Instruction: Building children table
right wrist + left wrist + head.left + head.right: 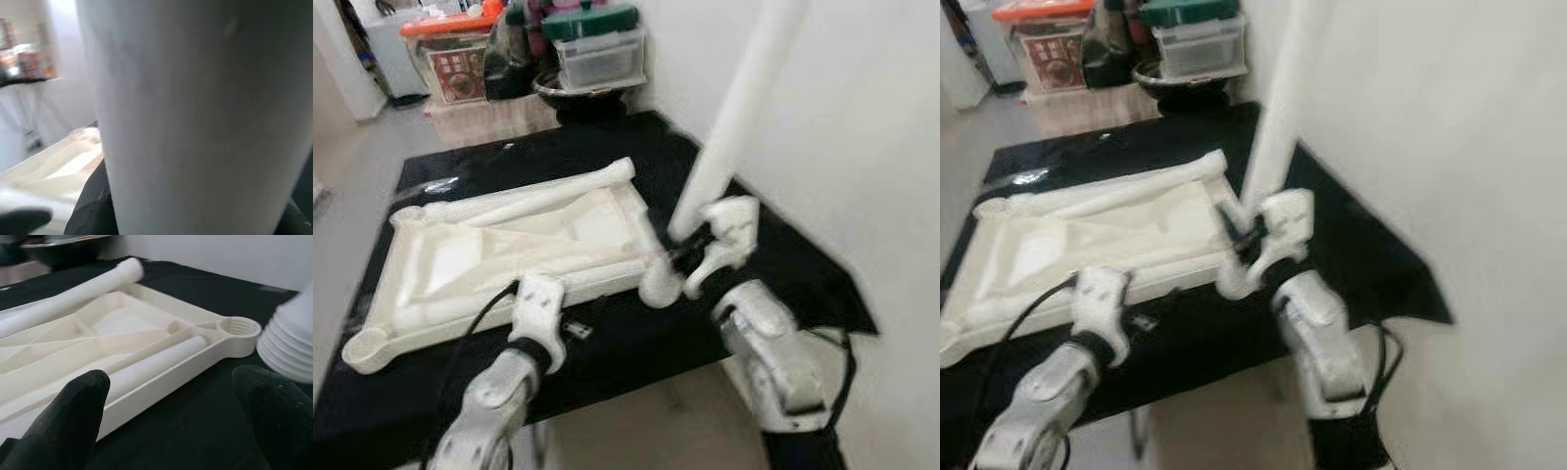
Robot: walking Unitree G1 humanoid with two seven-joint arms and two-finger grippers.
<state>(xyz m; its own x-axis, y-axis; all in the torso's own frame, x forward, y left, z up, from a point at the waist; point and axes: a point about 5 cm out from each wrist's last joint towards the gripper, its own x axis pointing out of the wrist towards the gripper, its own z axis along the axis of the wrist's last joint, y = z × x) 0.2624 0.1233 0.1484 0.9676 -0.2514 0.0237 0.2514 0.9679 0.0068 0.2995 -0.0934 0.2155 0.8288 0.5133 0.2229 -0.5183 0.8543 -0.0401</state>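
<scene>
A black-covered surface [607, 338] stands in the corner of a room beside a white wall [862, 117], with stacked plastic storage boxes [599, 49] and a dark bowl [579, 93] behind it. On the black cover lies a cream plastic children's tabletop [509, 259], turned underside up so its ribs and raised rim show. Threaded round sockets sit at its corners, one of them [239, 328] at the corner nearest the right arm. Two loose white table legs lie on the tabletop: one [73, 296] along its far edge, another [156, 364] in a channel near its front edge.

The right end effector [690, 257] holds a third white leg [734, 117] upright and slightly tilted, fingers closed around its lower part. The leg's ribbed threaded end [288, 350] hangs just beside the corner socket; whether they touch cannot be told.

The left end effector [168, 426] hovers low by the tabletop's front edge, its two black fingers [73, 426] spread wide and holding nothing.
</scene>
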